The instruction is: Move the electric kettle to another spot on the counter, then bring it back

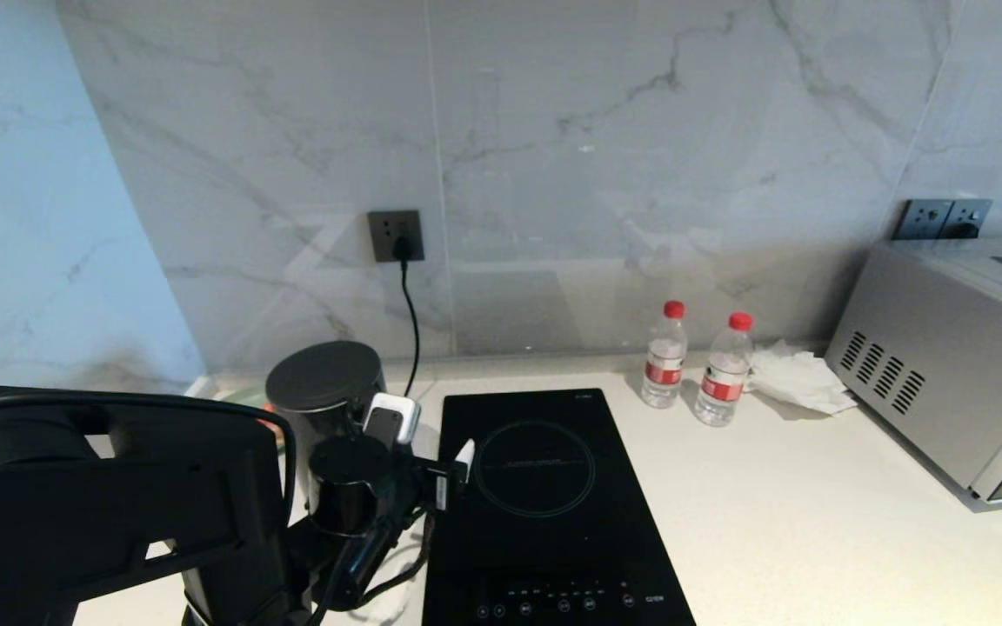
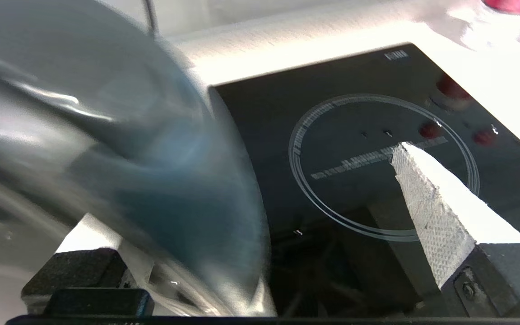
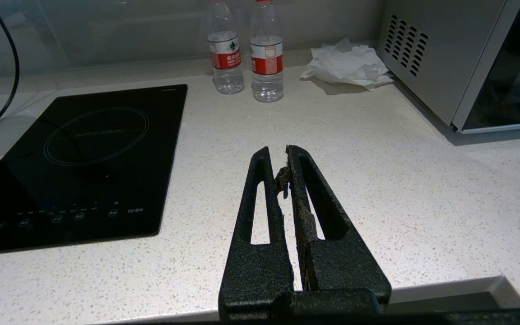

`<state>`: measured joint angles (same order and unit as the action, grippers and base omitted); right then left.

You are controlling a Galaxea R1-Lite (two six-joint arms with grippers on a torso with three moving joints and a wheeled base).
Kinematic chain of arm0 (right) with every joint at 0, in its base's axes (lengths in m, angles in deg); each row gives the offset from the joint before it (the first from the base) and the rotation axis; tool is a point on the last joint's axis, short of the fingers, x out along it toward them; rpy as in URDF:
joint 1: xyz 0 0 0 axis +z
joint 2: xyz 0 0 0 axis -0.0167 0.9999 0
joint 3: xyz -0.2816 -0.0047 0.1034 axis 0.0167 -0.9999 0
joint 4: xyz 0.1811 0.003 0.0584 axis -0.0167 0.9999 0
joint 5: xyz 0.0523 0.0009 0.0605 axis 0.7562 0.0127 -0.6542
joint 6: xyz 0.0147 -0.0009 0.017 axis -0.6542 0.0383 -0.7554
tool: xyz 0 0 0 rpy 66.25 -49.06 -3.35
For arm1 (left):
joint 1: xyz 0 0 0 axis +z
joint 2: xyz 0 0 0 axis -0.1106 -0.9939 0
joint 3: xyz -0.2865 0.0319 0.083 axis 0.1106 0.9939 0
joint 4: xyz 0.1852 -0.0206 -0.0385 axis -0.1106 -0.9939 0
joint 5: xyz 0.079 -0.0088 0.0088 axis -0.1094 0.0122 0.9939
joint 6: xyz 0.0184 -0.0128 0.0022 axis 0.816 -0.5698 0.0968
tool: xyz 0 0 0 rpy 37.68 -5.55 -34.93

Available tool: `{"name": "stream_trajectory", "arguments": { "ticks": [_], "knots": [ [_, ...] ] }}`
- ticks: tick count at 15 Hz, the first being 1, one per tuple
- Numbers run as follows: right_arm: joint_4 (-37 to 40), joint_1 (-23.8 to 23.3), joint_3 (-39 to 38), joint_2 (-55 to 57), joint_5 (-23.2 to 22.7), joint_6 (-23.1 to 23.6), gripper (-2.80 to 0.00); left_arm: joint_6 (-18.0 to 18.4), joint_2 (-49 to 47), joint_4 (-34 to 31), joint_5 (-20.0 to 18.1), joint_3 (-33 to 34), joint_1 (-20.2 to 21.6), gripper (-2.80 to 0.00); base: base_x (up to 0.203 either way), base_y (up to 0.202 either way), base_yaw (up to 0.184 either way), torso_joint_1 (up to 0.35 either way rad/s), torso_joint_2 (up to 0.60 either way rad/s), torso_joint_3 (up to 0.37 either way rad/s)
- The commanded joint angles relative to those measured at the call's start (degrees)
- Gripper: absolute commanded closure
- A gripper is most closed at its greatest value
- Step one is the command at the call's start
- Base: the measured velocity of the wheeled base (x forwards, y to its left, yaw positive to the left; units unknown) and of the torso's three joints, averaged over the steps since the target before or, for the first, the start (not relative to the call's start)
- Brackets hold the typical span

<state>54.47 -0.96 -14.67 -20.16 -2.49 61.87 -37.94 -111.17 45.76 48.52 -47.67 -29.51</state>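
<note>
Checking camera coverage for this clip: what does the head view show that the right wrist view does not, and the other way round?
Only the head view shows the electric kettle at the counter's back left, the wall socket with its plugged-in cord, and the left gripper, open beside the kettle at the hob's left edge.

Only the right wrist view shows the right gripper, shut and holding nothing, above bare counter near its front edge.

Both show the induction hob, the two water bottles, the crumpled tissue and the silver oven.
</note>
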Motion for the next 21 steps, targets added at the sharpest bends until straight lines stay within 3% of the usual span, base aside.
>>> {"name": "stream_trajectory", "arguments": {
  "ticks": [1, 5, 12, 21],
  "knots": [
    [-0.02, 0.0, 0.0, 0.0, 0.02, -0.02, 0.0, -0.06, -2.02, 0.54, -0.72, -0.4, -2.39, -2.8, 0.0, 0.0, 0.0, 0.0, 0.0, 0.0],
    [-0.02, 0.0, 0.0, 0.0, 0.02, -0.02, 0.0, -0.4, -2.23, 0.54, -10.7, 0.09, -2.43, -2.8, 0.0, 0.0, 0.0, 0.0, 0.0, 0.0],
    [-0.02, 0.0, 0.0, 0.0, 0.02, -0.02, 0.0, -1.2, -3.02, 0.54, -10.56, -4.09, 2.44, -2.8, 0.0, 0.0, 0.0, 0.0, 0.0, 0.0],
    [-0.02, 0.0, 0.0, 0.0, 0.02, -0.02, 0.0, -1.99, -0.77, 0.54, -10.77, 1.44, 5.44, -2.8, 0.0, 0.0, 0.0, 0.0, 0.0, 0.0]
  ]
}}
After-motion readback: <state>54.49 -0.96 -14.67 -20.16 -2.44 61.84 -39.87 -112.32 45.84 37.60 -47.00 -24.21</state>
